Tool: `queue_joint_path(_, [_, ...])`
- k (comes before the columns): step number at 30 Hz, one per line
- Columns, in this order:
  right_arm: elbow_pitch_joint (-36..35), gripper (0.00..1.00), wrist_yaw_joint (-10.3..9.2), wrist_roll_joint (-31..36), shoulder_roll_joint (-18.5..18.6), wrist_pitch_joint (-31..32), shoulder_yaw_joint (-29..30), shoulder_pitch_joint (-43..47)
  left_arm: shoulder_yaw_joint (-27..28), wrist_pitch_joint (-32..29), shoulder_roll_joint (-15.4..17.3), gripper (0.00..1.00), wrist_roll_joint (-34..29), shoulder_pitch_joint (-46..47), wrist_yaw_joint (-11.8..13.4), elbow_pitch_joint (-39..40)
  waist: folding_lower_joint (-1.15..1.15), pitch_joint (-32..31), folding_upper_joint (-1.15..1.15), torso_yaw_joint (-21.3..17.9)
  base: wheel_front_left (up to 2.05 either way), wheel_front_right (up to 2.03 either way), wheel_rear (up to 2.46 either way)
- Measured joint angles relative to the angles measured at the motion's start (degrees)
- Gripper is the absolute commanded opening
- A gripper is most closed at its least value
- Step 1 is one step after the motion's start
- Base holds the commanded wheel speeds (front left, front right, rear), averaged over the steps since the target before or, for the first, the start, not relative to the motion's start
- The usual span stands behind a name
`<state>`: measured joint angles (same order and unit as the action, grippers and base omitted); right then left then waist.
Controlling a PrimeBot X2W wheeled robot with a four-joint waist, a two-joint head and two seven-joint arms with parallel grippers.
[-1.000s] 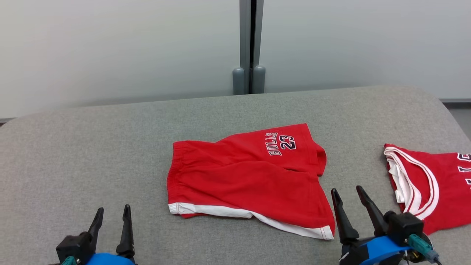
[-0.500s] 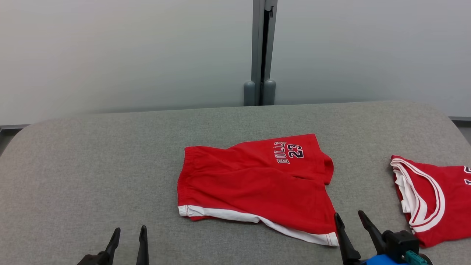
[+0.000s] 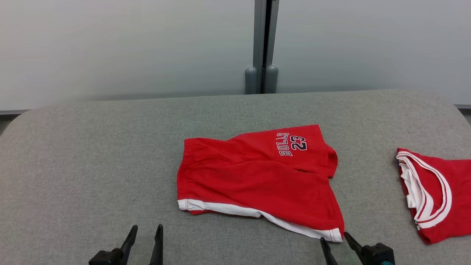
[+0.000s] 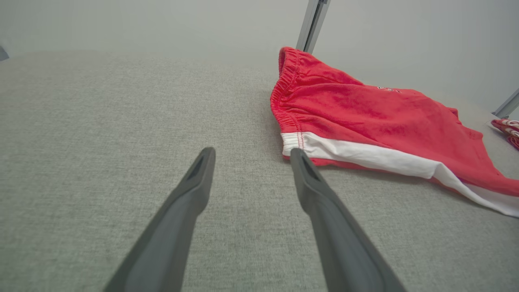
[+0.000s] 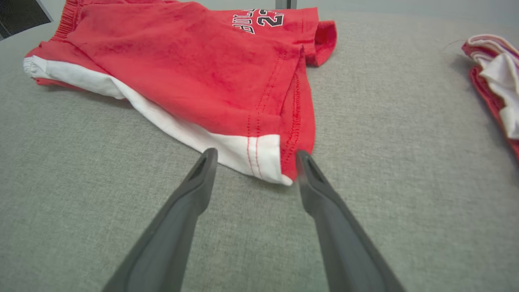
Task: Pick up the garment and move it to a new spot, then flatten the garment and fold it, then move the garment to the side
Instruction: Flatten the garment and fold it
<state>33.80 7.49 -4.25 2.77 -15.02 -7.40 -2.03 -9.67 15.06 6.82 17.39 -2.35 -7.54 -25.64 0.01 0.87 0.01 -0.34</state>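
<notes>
A pair of red shorts [image 3: 254, 180] with white side stripes and a "BULLS 23" print lies unfolded on the grey table [image 3: 92, 165], waistband to the left. My left gripper [image 3: 146, 231] stands open near the front edge, left of the shorts' near waistband corner [image 4: 294, 140]. My right gripper [image 3: 334, 238] is open just in front of the shorts' near right hem corner [image 5: 263, 162], which sits between its fingertips in the right wrist view. Nothing is held.
A second red garment with white trim [image 3: 434, 191] lies at the table's right edge, also seen as a red and white bundle [image 5: 494, 77]. A grey post [image 3: 262, 48] stands behind the table against a pale wall.
The head camera has shifted, so the whole scene sits further right and both grippers show lower in the view. The shorts lie as before.
</notes>
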Motion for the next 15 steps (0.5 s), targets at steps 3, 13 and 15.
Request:
queue_joint_path(3, [1.0, 1.0, 0.0, 0.5, 0.0, 0.0, -0.1, -0.8, -0.5, 0.0, 0.3, 1.0, 1.0, 0.1, 0.0, 0.1, 0.0, 0.7, 0.0, 0.4, 0.0, 0.0, 0.0])
queue_joint_path(13, [3.9, 1.0, 0.0, 2.2, 0.0, 0.0, -1.8, -4.1, -2.8, 0.0, 2.7, 1.0, 4.3, 1.7, 0.0, 1.0, 0.0, 3.6, 0.0, 1.9, 0.0, 0.0, 0.0])
queue_joint_path(15, [3.9, 0.94, 0.0, 2.2, 0.0, 0.0, -2.0, -4.8, -3.9, 0.0, 3.2, 1.0, 5.1, 2.1, 0.0, 1.3, 0.0, 4.2, 0.0, 1.8, 0.0, 0.0, 0.0])
